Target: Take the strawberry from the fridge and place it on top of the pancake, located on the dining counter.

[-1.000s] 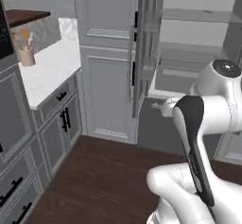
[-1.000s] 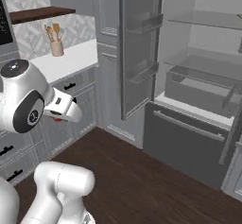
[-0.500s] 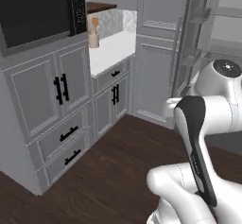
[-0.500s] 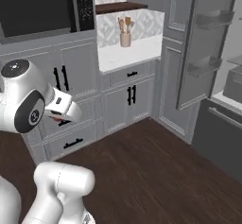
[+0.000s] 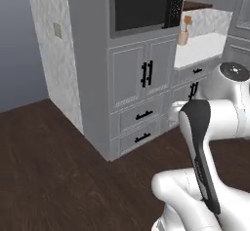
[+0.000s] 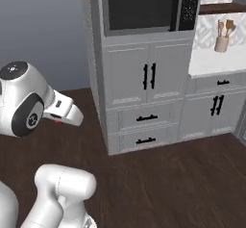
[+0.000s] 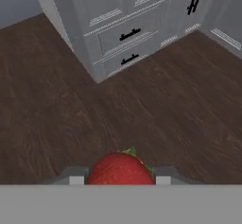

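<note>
The strawberry [image 7: 119, 168] is a bright red fruit with a green tip, sitting at the bottom of the hand view. My gripper [image 7: 119, 179] is shut on it, one grey fingertip on each side. Under my white hand in the right base view, a small red speck of the strawberry [image 6: 57, 122] shows, held above the dark wood floor. The hand points down and forward at the floor in front of a cabinet. The fridge, the pancake and the dining counter are out of view.
A tall grey cabinet [image 5: 132, 79] with a black built-in oven [image 6: 144, 3], double doors and two drawers stands ahead. To its right runs a white counter [image 6: 216, 63] with a utensil holder [image 6: 221, 41]. Dark wood floor [image 5: 49, 166] spreads to the left, beside a grey wall.
The whole view has swung as the base turned. The fridge has left the picture and the oven cabinet has come in. The gripper stays shut on the strawberry.
</note>
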